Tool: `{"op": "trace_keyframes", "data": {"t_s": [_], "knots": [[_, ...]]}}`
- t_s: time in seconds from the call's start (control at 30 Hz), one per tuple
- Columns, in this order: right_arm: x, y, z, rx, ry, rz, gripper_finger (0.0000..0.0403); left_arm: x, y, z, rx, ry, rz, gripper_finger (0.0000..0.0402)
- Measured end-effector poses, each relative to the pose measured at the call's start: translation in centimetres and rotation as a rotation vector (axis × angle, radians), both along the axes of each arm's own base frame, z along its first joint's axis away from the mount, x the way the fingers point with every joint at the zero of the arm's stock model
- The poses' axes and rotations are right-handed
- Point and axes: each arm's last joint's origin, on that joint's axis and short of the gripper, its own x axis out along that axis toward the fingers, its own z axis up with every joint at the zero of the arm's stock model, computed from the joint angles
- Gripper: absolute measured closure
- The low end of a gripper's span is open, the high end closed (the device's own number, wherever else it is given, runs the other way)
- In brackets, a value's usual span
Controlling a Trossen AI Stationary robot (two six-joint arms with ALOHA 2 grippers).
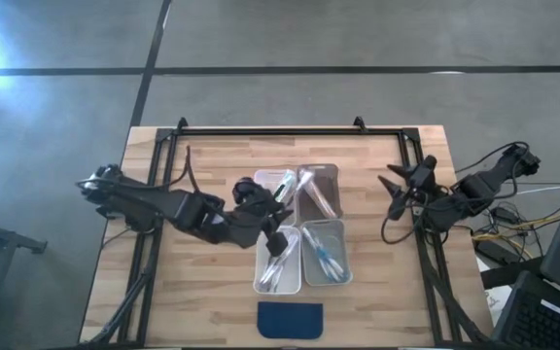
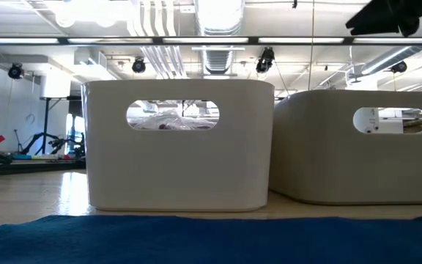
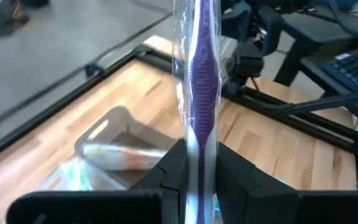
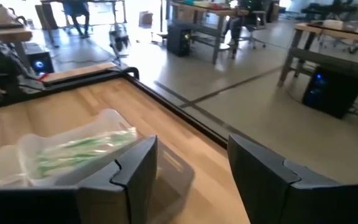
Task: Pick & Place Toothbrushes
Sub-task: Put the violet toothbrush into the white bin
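Note:
My left gripper (image 1: pixel 272 199) hovers over the far-left of four clear bins (image 1: pixel 282 183) and is shut on a purple toothbrush (image 3: pixel 201 81) in a clear wrapper. More wrapped toothbrushes lie in the bins: green ones (image 4: pixel 79 152), orange ones (image 3: pixel 120 154), and blue ones (image 1: pixel 324 255) in the near-right bin. My right gripper (image 1: pixel 395 192) hangs open over the table's right side, away from the bins, with nothing between its fingers (image 4: pixel 135 171). My left gripper pinches the wrapped purple toothbrush low on its handle (image 3: pixel 199 146) between its two fingers (image 3: pixel 173 171). The brush runs on along the fingers and sticks out past their tips. It is lifted clear of the bins and the table.
The four bins stand two by two at the table's middle (image 1: pixel 299 224). A dark blue pad (image 1: pixel 290 319) lies at the near edge. A black rail (image 1: pixel 290 131) runs along the far edge. Bare wood lies left and right of the bins.

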Motion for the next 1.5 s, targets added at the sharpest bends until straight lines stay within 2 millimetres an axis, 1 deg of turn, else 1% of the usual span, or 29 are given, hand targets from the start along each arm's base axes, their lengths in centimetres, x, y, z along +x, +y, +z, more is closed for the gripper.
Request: {"op": "trace_keyframes", "data": {"t_s": [0.1, 0.2, 0.3, 0.37, 0.47, 0.67, 0.8, 0.9, 1.07, 1.17, 1.33, 1.5], "knots": [[-0.7, -0.5, -0.1, -0.005, 0.010, -0.008, 0.0225, 0.5, -0.3, 1.4, -0.070, 0.017, 0.048, 0.0346], [-1.2, -0.8, -0.1, -0.009, 0.003, -0.018, 0.0233, 0.9, -0.6, 2.2, -0.137, 0.030, 0.097, 0.0346], [-1.7, -1.2, 0.1, -0.031, -0.019, -0.053, 0.0236, 1.4, -1.0, 2.0, -0.187, 0.062, 0.145, 0.0346], [-2.1, -1.4, 0.1, -0.055, -0.019, -0.073, 0.0235, 1.8, -1.2, 1.4, -0.210, 0.092, 0.181, 0.0346], [-2.5, -1.7, 0.3, -0.063, -0.033, -0.087, 0.0229, 2.6, -1.6, -0.3, -0.257, 0.139, 0.229, 0.0346], [-3.0, -2.1, 0.4, -0.074, -0.037, -0.089, 0.0218, 4.5, -2.6, -3.7, -0.383, 0.239, 0.259, 0.0346], [-3.1, -2.1, 0.3, -0.090, -0.028, -0.100, 0.0224, 5.5, -3.3, -5.5, -0.473, 0.303, 0.264, 0.0346], [-3.1, -2.1, 0.3, -0.091, -0.027, -0.100, 0.0233, 5.9, -3.6, -6.4, -0.550, 0.340, 0.271, 0.0346], [-3.1, -2.1, 0.2, -0.088, -0.029, -0.101, 0.0244, 6.2, -3.9, -7.2, -0.629, 0.371, 0.297, 0.0346], [-3.1, -2.1, 0.0, -0.092, -0.024, -0.100, 0.0249, 6.2, -3.9, -7.9, -0.629, 0.388, 0.313, 0.0346], [-3.0, -2.1, -0.2, -0.096, -0.017, -0.098, 0.0248, 5.9, -4.0, -10.0, -0.645, 0.450, 0.350, 0.0345], [-3.0, -2.0, -0.4, -0.099, -0.013, -0.098, 0.0235, 6.2, -4.3, -12.2, -0.707, 0.491, 0.326, 0.0340]]}}
